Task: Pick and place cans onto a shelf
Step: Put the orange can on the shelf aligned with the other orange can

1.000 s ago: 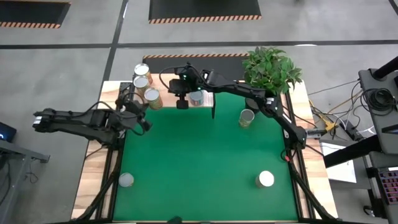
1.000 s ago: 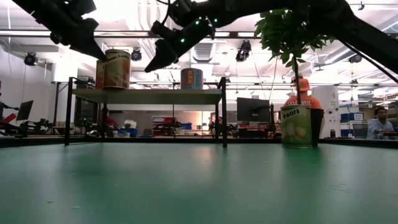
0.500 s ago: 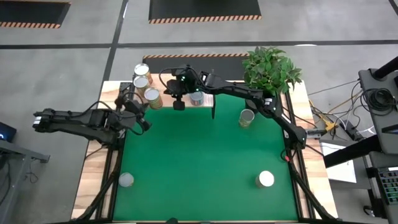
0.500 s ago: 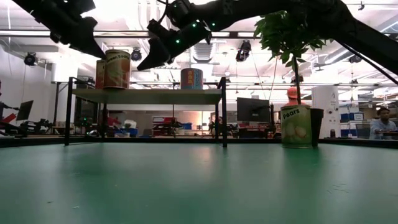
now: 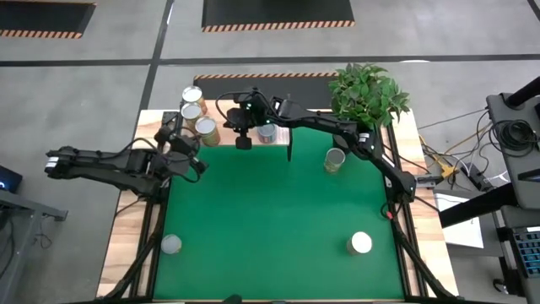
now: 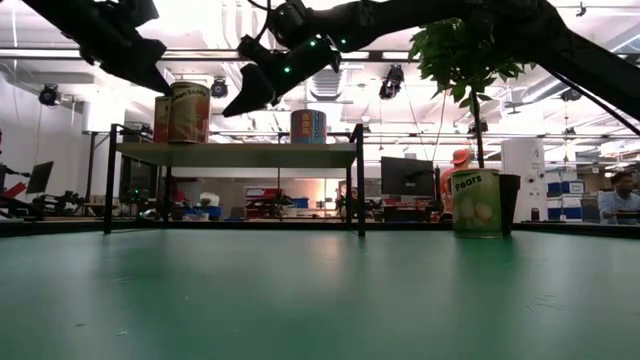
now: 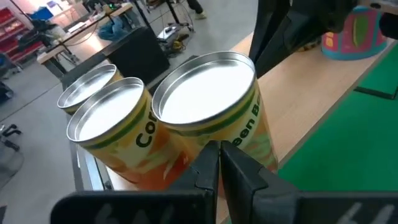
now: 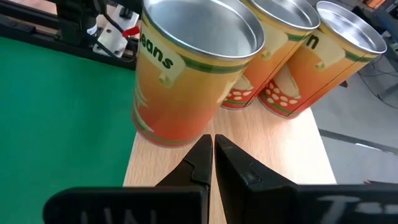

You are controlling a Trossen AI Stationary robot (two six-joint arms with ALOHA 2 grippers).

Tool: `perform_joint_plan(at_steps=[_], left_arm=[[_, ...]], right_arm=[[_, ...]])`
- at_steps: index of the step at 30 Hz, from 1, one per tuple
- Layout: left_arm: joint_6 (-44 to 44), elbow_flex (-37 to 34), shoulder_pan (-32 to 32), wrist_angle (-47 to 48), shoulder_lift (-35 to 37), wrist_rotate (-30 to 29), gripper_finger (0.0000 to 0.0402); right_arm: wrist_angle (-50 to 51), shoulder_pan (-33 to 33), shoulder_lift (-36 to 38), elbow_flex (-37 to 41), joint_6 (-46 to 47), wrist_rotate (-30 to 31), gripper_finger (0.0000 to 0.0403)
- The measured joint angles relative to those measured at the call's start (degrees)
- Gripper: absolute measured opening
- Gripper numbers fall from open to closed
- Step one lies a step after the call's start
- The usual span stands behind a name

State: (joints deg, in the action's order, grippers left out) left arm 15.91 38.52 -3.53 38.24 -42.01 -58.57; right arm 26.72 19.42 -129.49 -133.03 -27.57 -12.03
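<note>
The cans (image 5: 196, 112) stand upright, round tops facing the overhead camera, three in a row at the left end of the shelf (image 5: 232, 139) at the table's far edge; a fourth (image 5: 268, 133) stands further along the plank, another (image 5: 335, 160) on the green mat (image 5: 270, 219) below the plant (image 5: 368, 91), and two more (image 5: 171, 245) (image 5: 361, 243) near the front corners. From above, the left gripper (image 5: 192, 160) hovers just beside the row and the right gripper (image 5: 244, 139) hangs between the row and the fourth can. The table-level camera shows a pears can (image 6: 477, 203) upright on the mat and the shelf's black legs (image 6: 110, 180). The left wrist camera shows its fingers (image 7: 214, 165) closed together, empty, in front of a green-banded can (image 7: 208, 106). The right wrist camera shows its fingers (image 8: 208, 155) likewise pressed shut, holding nothing, just short of an orange can (image 8: 193, 68).
</note>
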Motion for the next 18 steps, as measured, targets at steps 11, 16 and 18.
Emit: perform_joint_plan(at_steps=[11,16,18], left_arm=[[0.95,2.33,-1.39,-2.36,4.3,8.08,0.0],[-2.03,5.31,-3.26,-5.97,7.26,4.84,0.0],[-2.81,5.31,-3.78,-6.83,8.6,2.05,0.0]], right_arm=[[-6.4,0.11,-0.07,4.02,0.72,0.04,0.0009],[-11.08,0.11,-0.07,6.33,1.25,0.04,0.0009],[-12.64,0.06,-0.07,7.11,1.5,0.02,0.0009]])
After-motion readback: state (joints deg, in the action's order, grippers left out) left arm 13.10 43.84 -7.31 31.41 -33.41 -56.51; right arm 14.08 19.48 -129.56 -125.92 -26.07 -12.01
